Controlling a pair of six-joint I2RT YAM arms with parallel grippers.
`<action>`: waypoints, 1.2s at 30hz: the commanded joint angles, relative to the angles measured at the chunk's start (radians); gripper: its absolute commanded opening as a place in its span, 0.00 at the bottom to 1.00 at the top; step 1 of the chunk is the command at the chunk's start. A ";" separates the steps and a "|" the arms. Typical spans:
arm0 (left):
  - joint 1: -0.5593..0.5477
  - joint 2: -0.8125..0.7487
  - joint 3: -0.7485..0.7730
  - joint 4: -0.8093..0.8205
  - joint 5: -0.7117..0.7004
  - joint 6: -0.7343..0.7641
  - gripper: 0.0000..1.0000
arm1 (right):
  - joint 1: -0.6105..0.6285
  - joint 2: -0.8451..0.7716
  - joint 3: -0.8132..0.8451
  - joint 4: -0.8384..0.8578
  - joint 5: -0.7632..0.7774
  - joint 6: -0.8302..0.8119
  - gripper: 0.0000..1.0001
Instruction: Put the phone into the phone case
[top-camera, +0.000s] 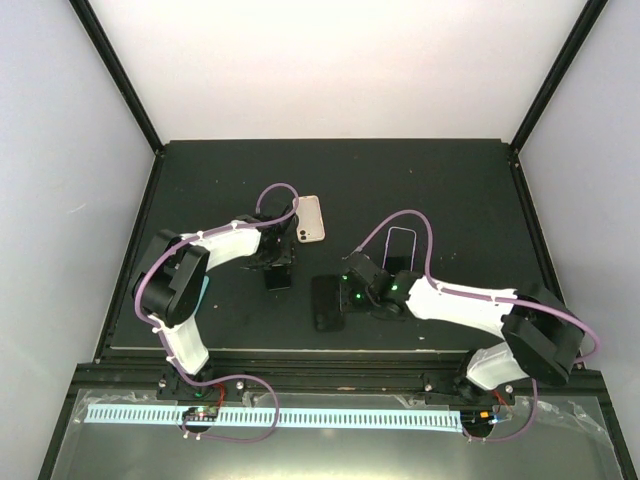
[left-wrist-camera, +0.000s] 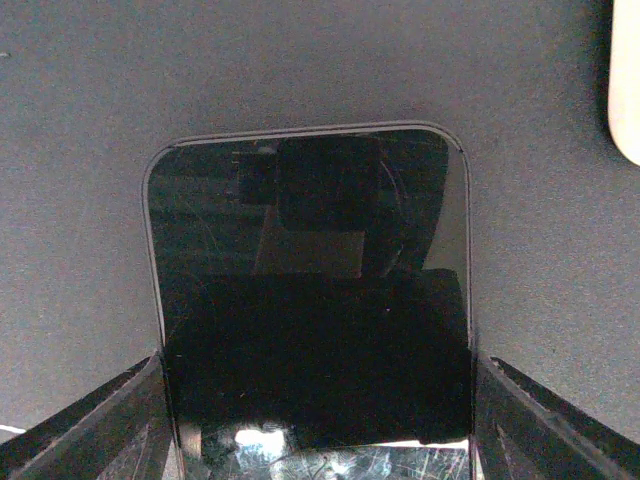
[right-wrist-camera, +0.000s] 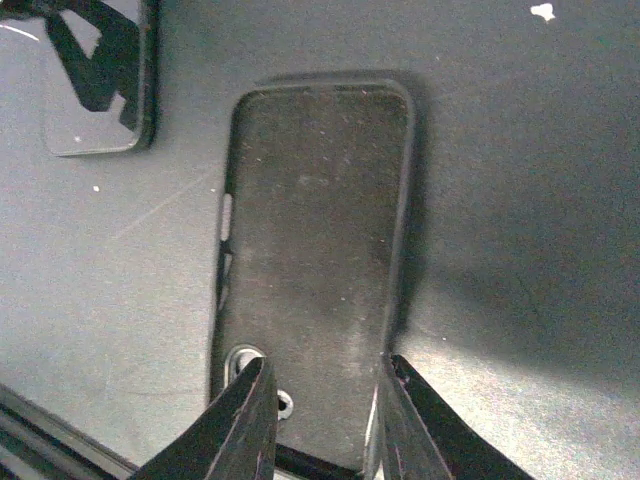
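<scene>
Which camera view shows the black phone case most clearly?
Right wrist view: the black phone case appears large, open side up, with its camera hole visible. The top view shows it only as a small dark slab. The left wrist view misses it.

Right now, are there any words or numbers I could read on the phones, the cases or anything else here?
None can be read.
Glossy black phone: only reflections and scratches on its screen.
Matte black phone case: plain inside.
Pale pink phone: too small to tell.
White strip at the near edge: marks too small to read.
</scene>
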 joint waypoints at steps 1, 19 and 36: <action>-0.011 0.034 -0.023 0.008 0.050 -0.012 0.75 | 0.007 -0.053 -0.028 0.039 0.026 -0.036 0.30; -0.085 -0.223 -0.076 0.019 0.186 -0.050 0.62 | 0.006 -0.311 -0.172 0.136 0.075 -0.074 0.38; -0.198 -0.368 -0.292 0.330 0.428 -0.277 0.61 | 0.005 -0.236 -0.268 0.493 -0.212 0.134 0.45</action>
